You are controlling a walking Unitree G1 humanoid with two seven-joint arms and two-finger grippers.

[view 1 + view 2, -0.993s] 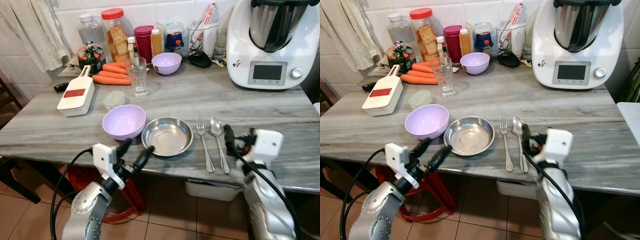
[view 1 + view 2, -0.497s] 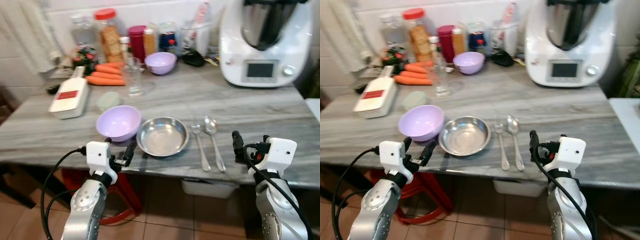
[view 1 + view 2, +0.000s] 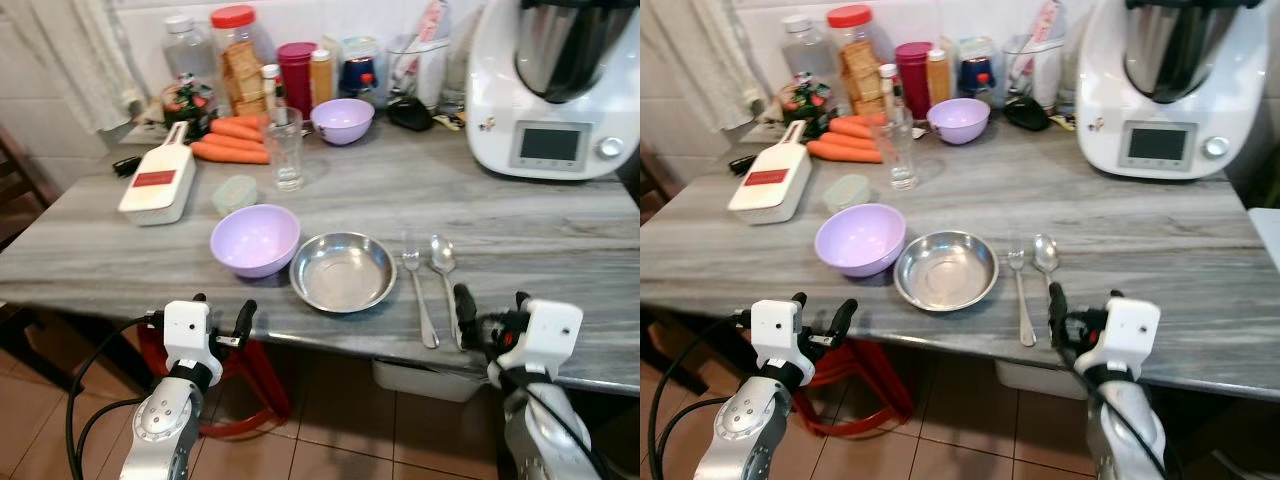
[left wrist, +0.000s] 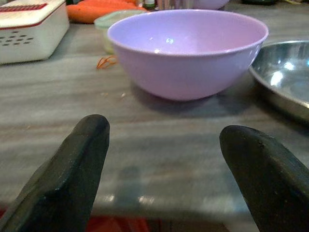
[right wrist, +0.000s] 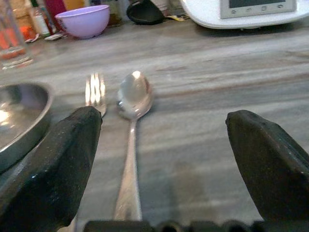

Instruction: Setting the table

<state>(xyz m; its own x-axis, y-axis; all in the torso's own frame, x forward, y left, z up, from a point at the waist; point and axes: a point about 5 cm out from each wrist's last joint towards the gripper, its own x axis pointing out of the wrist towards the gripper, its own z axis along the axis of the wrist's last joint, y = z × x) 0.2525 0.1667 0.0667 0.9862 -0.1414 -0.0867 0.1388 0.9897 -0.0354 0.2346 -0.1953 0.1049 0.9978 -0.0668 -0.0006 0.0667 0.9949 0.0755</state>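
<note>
The thin, stiff, slippery spoon [image 5: 131,121] lies flat near the bench's [image 3: 560,220] front edge; probably pinch mid-handle. Right gripper [image 5: 159,159] and left gripper [image 4: 169,164] hold jaws open, empty.

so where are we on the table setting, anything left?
Looks mostly laid: lavender bowl, steel plate, fork and spoon sit in a row near the front edge. Nothing in hand: left hand and right hand are open, off the table's edge. Possibly left: the glass, farther back by the carrots.
</note>
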